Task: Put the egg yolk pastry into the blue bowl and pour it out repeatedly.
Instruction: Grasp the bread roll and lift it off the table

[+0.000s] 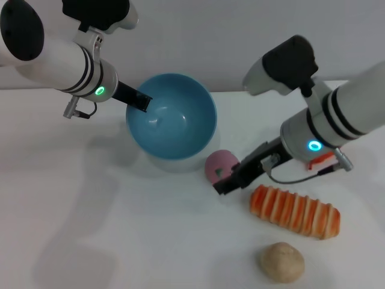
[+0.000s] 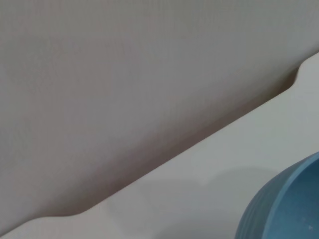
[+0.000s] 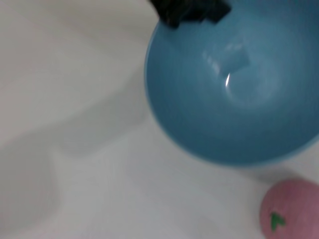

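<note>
No text, label, brand or number is showing anywhere in these views. Nothing readable is appearing on the blue bowl [image 1: 171, 117], the egg yolk pastry [image 1: 282, 262] or the tabletop [image 1: 120, 241].

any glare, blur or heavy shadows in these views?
Head view: even light, soft arm shadows on the table, faint sheen inside the bowl, pastry sharp. Right wrist view: bowl and pink ball blurred, small specular glint on the bowl floor. Left wrist view: soft, low contrast, only a bowl edge shows.
</note>
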Robot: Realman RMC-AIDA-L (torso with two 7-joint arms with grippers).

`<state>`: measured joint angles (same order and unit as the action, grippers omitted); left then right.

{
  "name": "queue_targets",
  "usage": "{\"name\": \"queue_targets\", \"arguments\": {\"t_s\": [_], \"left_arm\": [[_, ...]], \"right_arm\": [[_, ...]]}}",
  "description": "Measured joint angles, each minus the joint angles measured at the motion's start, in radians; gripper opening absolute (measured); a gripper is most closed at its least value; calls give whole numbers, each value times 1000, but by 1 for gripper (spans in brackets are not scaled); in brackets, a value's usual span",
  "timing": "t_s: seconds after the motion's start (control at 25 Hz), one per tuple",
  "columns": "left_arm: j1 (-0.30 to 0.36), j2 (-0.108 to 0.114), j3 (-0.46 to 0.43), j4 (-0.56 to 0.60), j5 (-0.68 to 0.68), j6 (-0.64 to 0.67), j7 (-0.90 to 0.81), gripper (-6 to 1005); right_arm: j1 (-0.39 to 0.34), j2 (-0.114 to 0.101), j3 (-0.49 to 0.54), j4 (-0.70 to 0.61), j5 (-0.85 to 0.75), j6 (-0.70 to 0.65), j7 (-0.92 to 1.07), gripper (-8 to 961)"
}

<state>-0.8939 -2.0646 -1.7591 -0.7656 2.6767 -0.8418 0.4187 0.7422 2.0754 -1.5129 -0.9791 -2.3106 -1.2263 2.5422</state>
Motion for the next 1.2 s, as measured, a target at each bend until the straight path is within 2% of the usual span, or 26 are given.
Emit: {"name": "queue_targets", "arguments": {"t_s": [0.2,0.44,0.8,1.2], "left_arm": [[-1,0,1,22,0,25,0,0],[-10,-1,1,37,0,36,0,0],[-11,-3,19,38,-3,33,-1,-1],[-13,-3,27,38,-5,37,-12,0]], "right_arm": [[6,0,-31,30,18,-56,7,575],[9,-4,12,32,22,-173,11,574],[20,-12,63,33,-83,-312,49,576],[43,-5,51,129,-92,-318,46,575]]}}
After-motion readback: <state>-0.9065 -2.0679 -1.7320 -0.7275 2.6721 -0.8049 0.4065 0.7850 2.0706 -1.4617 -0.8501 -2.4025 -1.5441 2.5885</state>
